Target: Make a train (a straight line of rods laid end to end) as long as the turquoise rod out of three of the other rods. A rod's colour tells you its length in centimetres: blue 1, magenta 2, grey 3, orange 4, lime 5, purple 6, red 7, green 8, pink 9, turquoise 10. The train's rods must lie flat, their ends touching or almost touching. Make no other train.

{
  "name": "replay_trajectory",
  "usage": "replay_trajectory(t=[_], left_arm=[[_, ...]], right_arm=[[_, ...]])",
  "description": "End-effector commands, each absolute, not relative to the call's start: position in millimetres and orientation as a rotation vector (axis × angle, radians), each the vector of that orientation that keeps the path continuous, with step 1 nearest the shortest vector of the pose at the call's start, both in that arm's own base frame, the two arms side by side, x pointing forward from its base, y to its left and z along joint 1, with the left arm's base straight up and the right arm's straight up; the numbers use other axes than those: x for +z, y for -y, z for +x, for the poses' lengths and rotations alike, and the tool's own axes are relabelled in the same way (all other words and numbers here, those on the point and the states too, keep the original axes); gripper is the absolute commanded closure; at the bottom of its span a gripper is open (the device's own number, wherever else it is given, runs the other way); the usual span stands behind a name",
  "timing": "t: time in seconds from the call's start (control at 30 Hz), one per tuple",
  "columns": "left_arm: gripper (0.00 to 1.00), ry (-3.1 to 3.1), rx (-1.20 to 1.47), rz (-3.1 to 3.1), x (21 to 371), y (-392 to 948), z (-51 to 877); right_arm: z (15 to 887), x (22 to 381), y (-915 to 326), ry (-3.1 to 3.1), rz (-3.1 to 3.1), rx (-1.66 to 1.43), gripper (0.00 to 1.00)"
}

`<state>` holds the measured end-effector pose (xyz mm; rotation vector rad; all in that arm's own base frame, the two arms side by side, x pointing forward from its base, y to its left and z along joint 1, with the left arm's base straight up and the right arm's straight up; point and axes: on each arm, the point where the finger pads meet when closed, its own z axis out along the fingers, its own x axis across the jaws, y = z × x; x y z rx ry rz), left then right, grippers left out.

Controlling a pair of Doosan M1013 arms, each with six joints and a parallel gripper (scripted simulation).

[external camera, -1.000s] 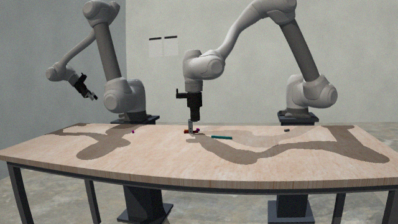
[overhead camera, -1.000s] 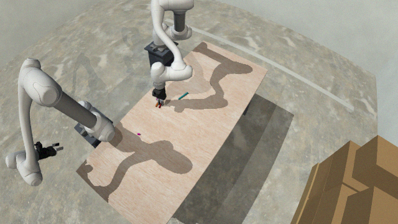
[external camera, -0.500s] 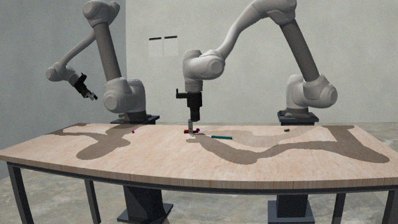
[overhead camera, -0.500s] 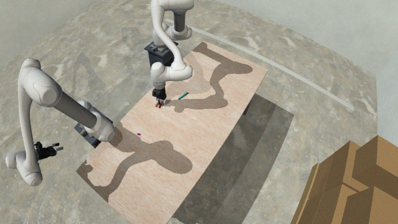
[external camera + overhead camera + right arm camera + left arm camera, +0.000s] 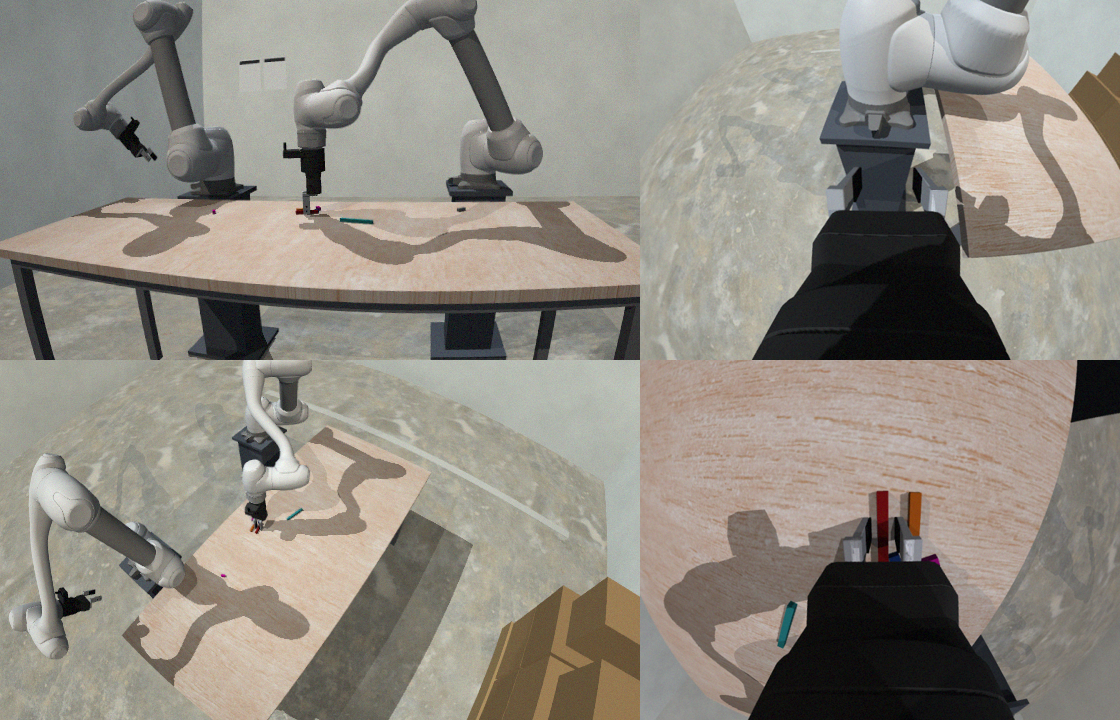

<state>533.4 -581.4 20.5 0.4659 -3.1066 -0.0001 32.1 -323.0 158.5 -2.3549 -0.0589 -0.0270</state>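
My left gripper (image 5: 258,524) (image 5: 307,211) (image 5: 883,528) is low over the table, open, its fingers on either side of the red rod (image 5: 882,515) with gaps. The orange rod (image 5: 914,508) lies parallel, just outside one finger. A blue rod (image 5: 894,556) and a magenta rod (image 5: 931,559) (image 5: 318,208) are partly hidden by the gripper. The turquoise rod (image 5: 295,514) (image 5: 356,220) (image 5: 787,625) lies apart at an angle. Another magenta piece (image 5: 223,575) (image 5: 214,211) and a grey rod (image 5: 461,209) lie separately. My right gripper (image 5: 94,595) (image 5: 150,156) (image 5: 887,178) is open and empty, off the table.
The wooden table (image 5: 300,575) (image 5: 280,265) (image 5: 996,155) carries broad arm shadows. Its rear edge runs close behind the orange rod. The left arm's base stands behind the table. Cardboard boxes (image 5: 535,655) stand on the floor beyond the table's front.
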Motion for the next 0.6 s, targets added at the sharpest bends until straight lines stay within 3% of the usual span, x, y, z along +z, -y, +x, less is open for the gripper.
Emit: replay_trajectory(t=[0.0, 0.03, 0.57], left_arm=[[0.46, 3.108, 0.002, 0.466, 21.7, 581.8, 533.8], [0.76, 3.108, 0.002, 0.466, 21.7, 581.8, 533.8], [0.76, 3.108, 0.002, 0.466, 21.7, 581.8, 533.8]], right_arm=[[32.2, 158.8, 323.2, 0.059, -2.356, -0.027, 0.00], [32.2, 158.8, 323.2, 0.059, -2.356, -0.027, 0.00], [32.2, 158.8, 323.2, 0.059, -2.356, -0.027, 0.00]])
